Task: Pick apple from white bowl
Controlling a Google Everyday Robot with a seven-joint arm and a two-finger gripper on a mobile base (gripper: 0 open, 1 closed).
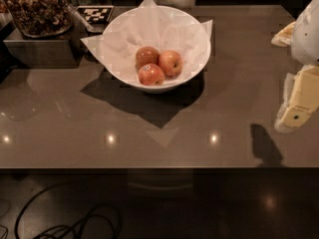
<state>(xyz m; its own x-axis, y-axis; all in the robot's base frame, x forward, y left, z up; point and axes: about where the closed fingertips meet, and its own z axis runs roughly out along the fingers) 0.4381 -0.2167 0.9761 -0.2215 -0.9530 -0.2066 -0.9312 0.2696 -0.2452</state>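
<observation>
The white bowl (197, 31) stands at the back middle of the brown counter, lined with crumpled white paper whose corners stick past the rim. Three apples lie together in it. The apple (171, 62) is on the right, lighter red with a pale yellowish blush. A darker red apple (147, 55) lies at the back left and an apple with a small bluish sticker (151, 74) lies in front. My gripper (295, 114) hangs at the far right edge of the view, above the counter, well to the right of the bowl and apart from it.
A clear container of dark mixed snacks (37, 9) sits on a raised block at the back left, with a black-and-white marker tag (94, 14) beside it. The counter's front edge (149, 167) runs across the view; cables (75, 223) lie on the dark floor below.
</observation>
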